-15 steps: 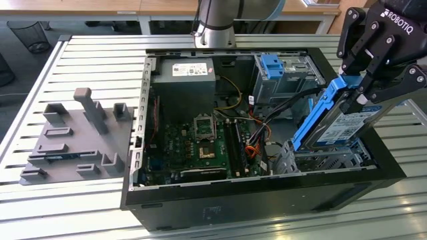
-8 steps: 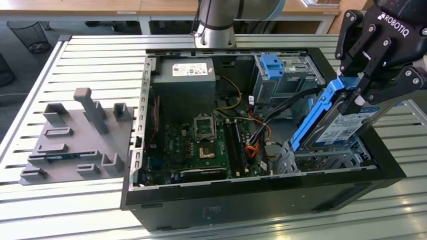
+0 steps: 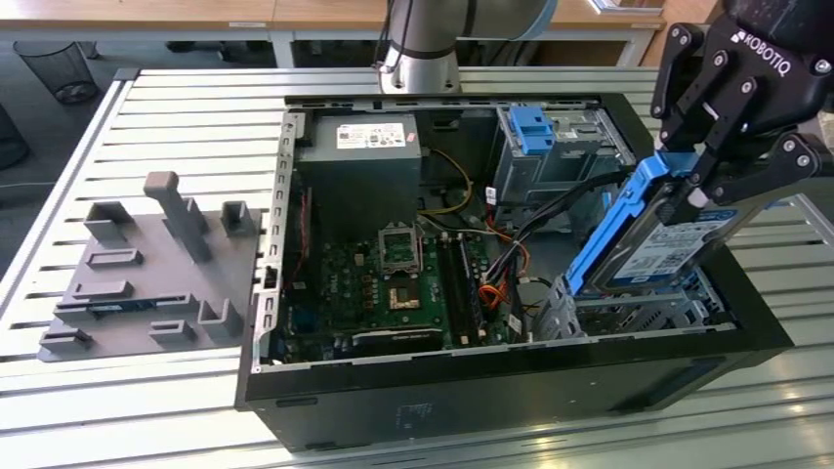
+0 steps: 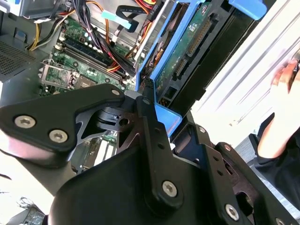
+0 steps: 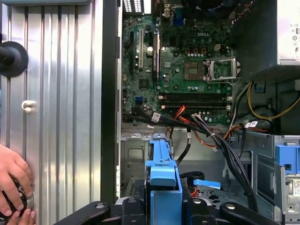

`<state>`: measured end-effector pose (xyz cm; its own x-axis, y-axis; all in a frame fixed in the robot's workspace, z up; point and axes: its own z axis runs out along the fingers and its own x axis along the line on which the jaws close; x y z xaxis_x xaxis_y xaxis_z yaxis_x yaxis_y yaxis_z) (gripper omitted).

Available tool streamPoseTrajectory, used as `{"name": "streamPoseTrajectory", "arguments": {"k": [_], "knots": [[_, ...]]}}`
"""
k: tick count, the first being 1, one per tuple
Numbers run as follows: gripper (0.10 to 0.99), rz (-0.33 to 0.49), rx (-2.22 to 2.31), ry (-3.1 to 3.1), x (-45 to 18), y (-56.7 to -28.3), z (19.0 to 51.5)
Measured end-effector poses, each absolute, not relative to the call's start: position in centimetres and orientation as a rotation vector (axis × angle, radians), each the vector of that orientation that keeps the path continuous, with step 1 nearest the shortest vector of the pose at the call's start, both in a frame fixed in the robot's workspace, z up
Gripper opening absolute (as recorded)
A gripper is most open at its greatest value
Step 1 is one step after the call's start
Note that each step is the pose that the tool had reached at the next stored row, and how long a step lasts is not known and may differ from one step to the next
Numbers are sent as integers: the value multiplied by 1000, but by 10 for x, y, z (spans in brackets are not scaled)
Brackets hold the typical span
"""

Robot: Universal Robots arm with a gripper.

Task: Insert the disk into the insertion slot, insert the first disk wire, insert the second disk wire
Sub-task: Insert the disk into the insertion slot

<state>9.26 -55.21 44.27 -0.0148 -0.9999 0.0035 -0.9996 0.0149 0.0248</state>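
The disk (image 3: 655, 252), a silver drive with a white label in a bright blue bracket, is held steeply tilted at the near right corner of the open computer case. My gripper (image 3: 693, 193) is shut on its upper end. The disk's lower end meets the top of the insertion slot (image 3: 635, 315), a small perforated silver cage; how far it is in I cannot tell. The second wrist view shows the disk's green circuit side (image 4: 188, 50) beyond my black fingers (image 4: 149, 123). The first wrist view shows the blue bracket (image 5: 161, 172) pointing at the cage (image 5: 135, 158).
A bundle of black and orange wires (image 3: 541, 217) crosses the case beside the cage, one with a blue-tipped plug (image 5: 206, 184). A taller grey cage with a blue tab (image 3: 537, 132) stands behind. A person's hand (image 5: 11, 183) rests outside the case. A grey fixture plate (image 3: 144, 269) lies at the exterior view's left.
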Motion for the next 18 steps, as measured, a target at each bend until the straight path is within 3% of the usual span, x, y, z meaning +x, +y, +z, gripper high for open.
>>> {"name": "streamPoseTrajectory", "arguments": {"k": [18], "knots": [[365,-24,2190,-2224,93,-552,431]]}}
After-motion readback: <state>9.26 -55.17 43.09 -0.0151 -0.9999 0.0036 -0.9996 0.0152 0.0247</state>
